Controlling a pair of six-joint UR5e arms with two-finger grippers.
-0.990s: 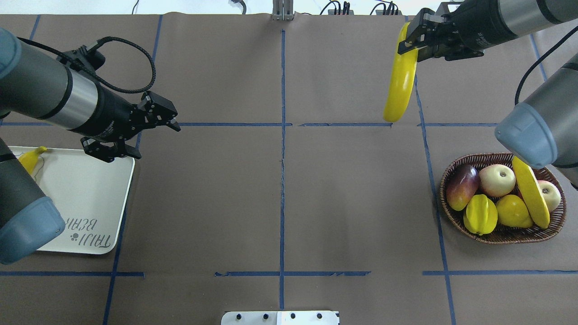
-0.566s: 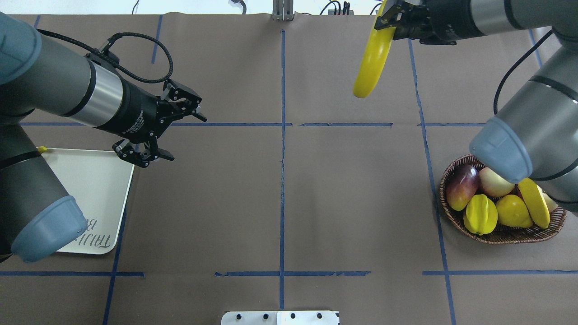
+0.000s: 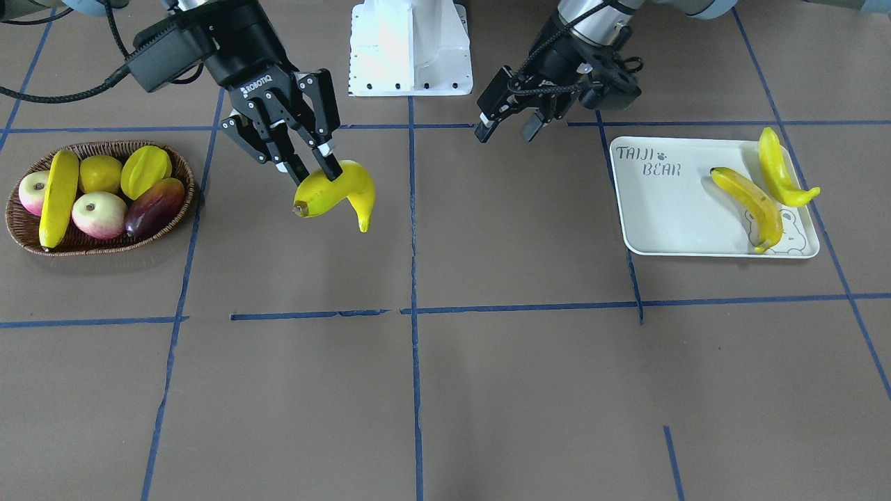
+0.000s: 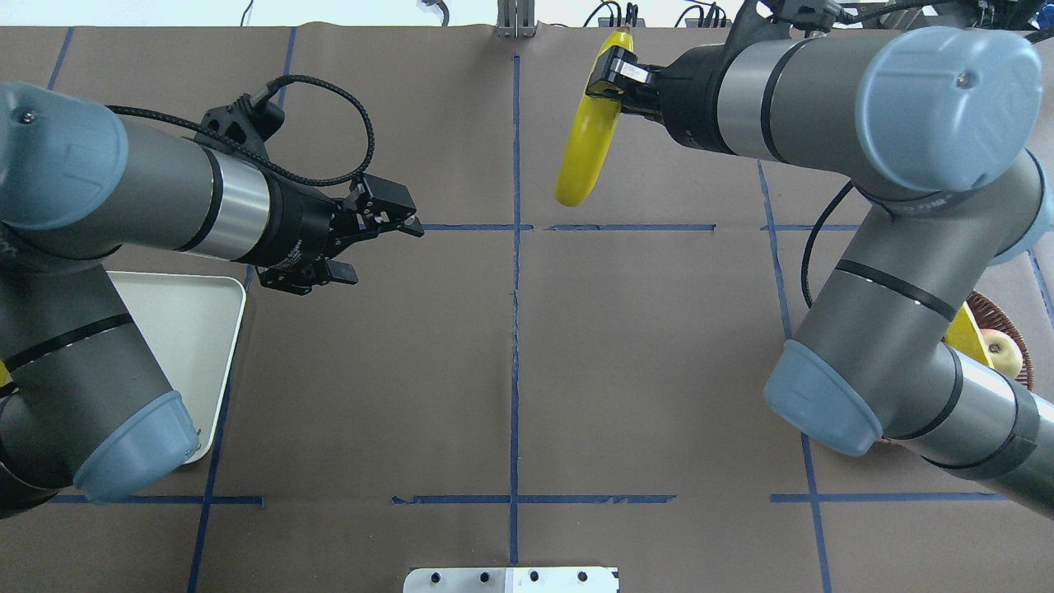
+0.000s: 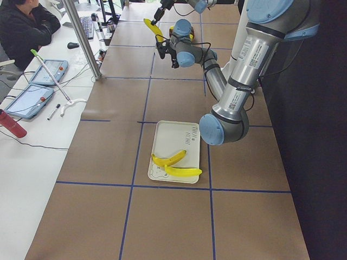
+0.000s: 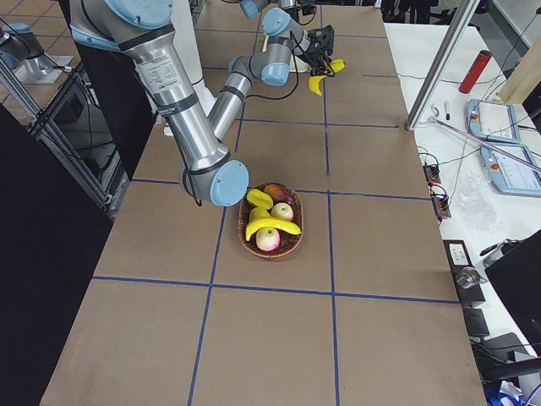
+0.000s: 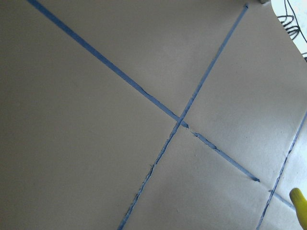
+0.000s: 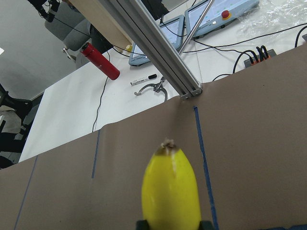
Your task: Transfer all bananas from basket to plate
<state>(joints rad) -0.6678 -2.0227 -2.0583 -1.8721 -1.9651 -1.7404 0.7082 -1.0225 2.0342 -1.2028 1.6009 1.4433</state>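
My right gripper is shut on a glossy yellow banana, held in the air over the table's middle; the same banana hangs near the far edge in the overhead view and fills the right wrist view. Left gripper hovers open and empty between that banana and the plate. Two bananas lie on the plate's right half in the front view. The wicker basket holds one banana lying across other fruit. In the overhead view, my right arm hides most of the basket.
The basket also holds two apples, a lemon, a starfruit and a dark mango. A white robot base sits at the table's robot side. A person sits at a side desk.
My right arm has carried the banana leftwards in the overhead view, towards the centre line. My left gripper has moved right, away from the plate, still open.
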